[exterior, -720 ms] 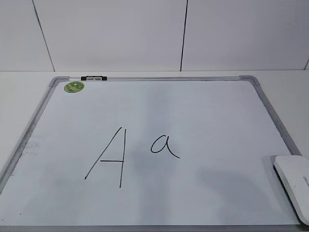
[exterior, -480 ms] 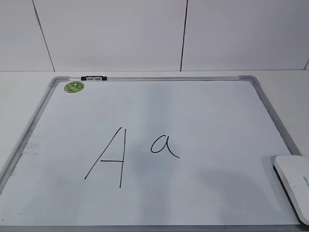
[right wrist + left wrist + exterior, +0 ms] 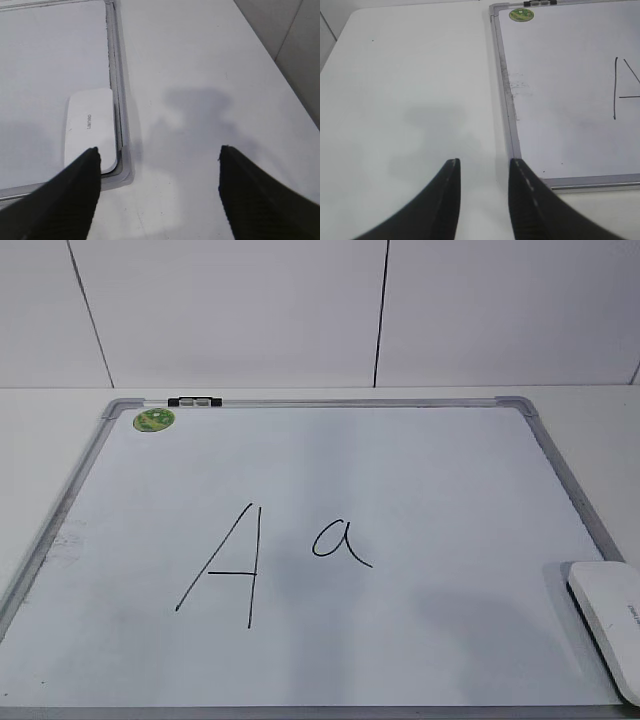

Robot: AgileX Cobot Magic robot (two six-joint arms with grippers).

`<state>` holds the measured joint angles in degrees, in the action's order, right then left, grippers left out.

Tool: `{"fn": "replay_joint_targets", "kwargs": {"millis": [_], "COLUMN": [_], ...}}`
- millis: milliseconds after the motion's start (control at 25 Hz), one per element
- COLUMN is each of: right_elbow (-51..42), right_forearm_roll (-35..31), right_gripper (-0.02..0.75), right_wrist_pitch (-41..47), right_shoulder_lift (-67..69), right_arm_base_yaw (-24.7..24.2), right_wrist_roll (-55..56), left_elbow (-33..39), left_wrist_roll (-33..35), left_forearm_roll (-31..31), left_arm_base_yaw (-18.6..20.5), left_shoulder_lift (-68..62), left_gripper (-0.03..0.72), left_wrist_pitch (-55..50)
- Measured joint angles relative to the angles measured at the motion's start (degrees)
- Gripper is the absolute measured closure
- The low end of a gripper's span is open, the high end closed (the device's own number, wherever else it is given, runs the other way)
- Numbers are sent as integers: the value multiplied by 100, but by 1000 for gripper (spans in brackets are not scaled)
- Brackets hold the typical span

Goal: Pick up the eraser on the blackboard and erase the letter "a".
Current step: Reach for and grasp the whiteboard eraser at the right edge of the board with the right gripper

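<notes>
The blackboard [image 3: 330, 470] is a white board in a grey frame, lying flat on the table. The small cursive letter "a" [image 3: 340, 541] is written near its middle, right of a tall capital "A" [image 3: 225, 568]. The white eraser [image 3: 610, 625] lies on the board's near right corner; the right wrist view shows it [image 3: 90, 127] against the frame. My right gripper [image 3: 157, 150] is open wide and empty, above the table just right of that corner. My left gripper [image 3: 484, 162] is open and empty, above the table by the board's near left corner [image 3: 540, 182].
A green oval sticker [image 3: 154, 420] and a black clip [image 3: 195, 400] sit at the board's far left corner. Bare white table [image 3: 210, 75] lies right of the board and left of it [image 3: 410, 90]. A white wall stands behind.
</notes>
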<state>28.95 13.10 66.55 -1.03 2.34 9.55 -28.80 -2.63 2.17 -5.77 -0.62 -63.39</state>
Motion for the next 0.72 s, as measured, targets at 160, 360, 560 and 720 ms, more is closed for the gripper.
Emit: {"fn": "replay_joint_targets", "kwargs": {"millis": [160,360,560,720], "right_elbow": [0,0,0,31], "right_forearm_roll": [165,201,204,139], "right_gripper": [181,181,182,182], "right_wrist_pitch": [0,-69,-107,-144], "right_shoulder_lift": [0,0,0,0], "right_arm_base_yaw": [0,0,0,0], "right_wrist_roll": [0,0,-23,-120], "left_elbow": [0,0,0,0], "left_wrist_roll": [0,0,0,0], "left_forearm_roll": [0,0,0,0], "left_arm_base_yaw": [0,0,0,0], "left_shoulder_lift": [0,0,0,0], "left_gripper": [443,443,443,443], "left_wrist_pitch": [0,0,0,0]}}
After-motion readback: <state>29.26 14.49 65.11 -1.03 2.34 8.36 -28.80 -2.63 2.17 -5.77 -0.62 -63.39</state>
